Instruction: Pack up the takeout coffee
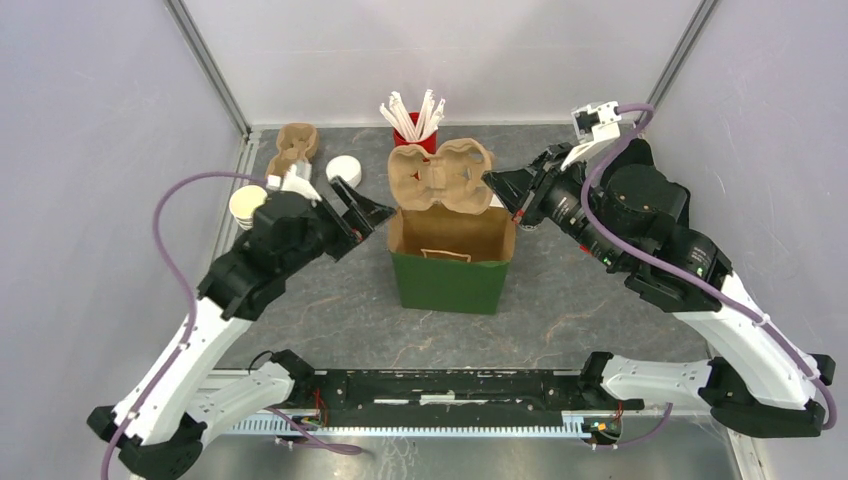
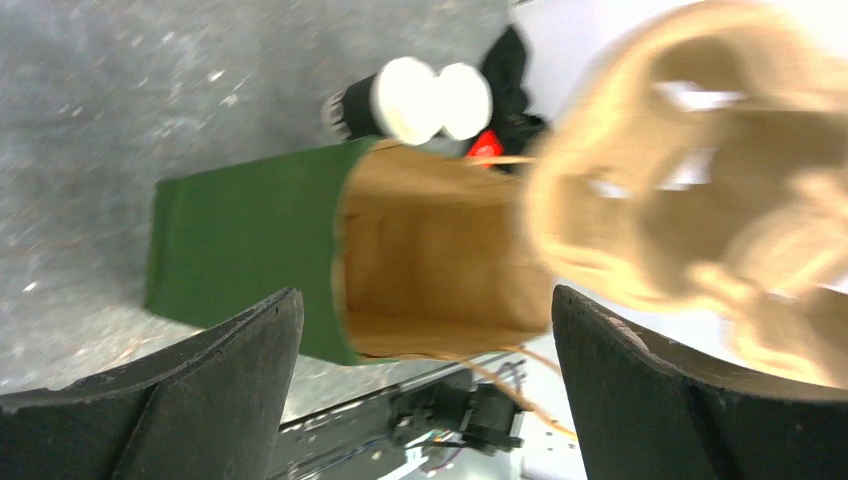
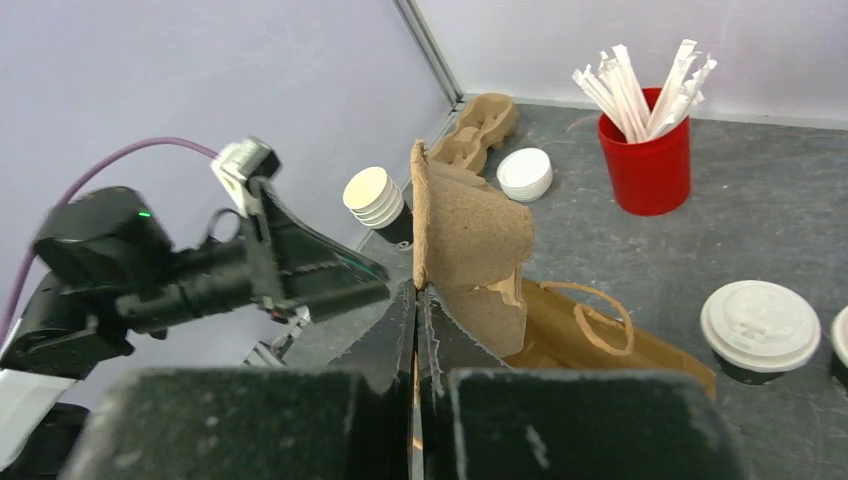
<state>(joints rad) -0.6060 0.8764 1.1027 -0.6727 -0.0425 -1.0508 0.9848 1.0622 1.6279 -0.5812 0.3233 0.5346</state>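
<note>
On grey mottled tabletop: lidded cup, green bag; pale walls.

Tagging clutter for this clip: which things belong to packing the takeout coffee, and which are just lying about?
Job: two lidded black cups, pulp carrier pinched in the right gripper, open green bag.
Lying about: red holder of straws, loose white lids, lidless cup stack, spare carriers.

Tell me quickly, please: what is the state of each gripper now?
Left gripper: open, holding nothing.
Right gripper: closed on the carrier.
</note>
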